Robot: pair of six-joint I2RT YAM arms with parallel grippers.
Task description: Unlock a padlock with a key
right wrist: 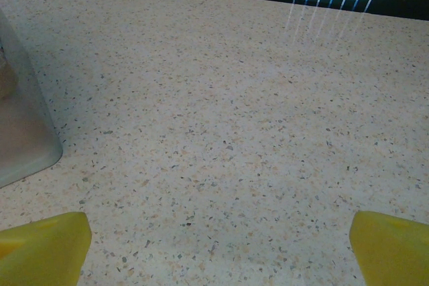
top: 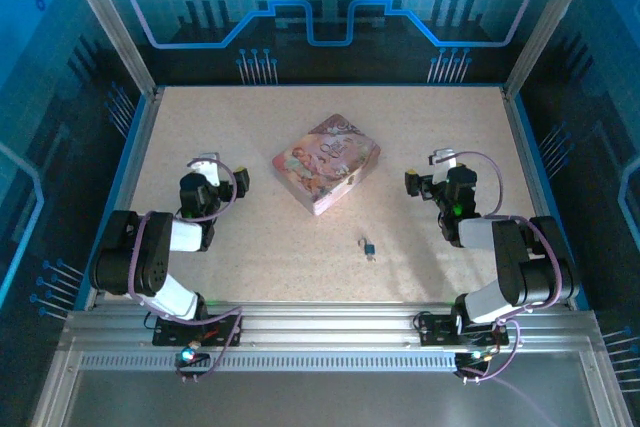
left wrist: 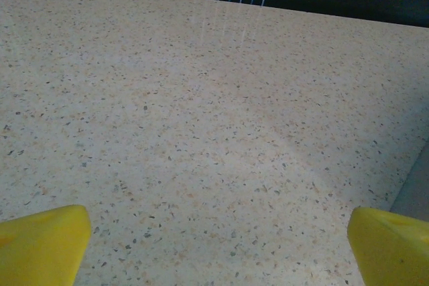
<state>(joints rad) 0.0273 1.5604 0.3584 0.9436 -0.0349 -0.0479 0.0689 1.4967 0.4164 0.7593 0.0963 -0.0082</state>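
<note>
1. Presently, the padlock lies on the bare table, between the two arms and toward their bases. It sits near the pink tin, on the tin's base side.
2. The key is a grey sliver just beside the padlock on its near-right side. Too small to tell whether the two touch, or whether the key is in the lock.
3. Left gripper: fingers spread wide, nothing between them. Its wrist view has a yellow fingertip at each lower corner and plain tabletop in the gap.
4. Right gripper: likewise spread wide and empty. A pale rounded corner, probably the tin's, sits at the left of its wrist view.
5. Key relation: both grippers face the far edge, while padlock and key lie behind that line, back toward the bases and inward.
6. Judgement: the right gripper is the nearer one. For it the target lies to its left and back; the left gripper is well apart from it, across the table.
7. Long axis of padlock and key cannot be read at this size. A closer look is likely needed before choosing a pinch direction.
</note>
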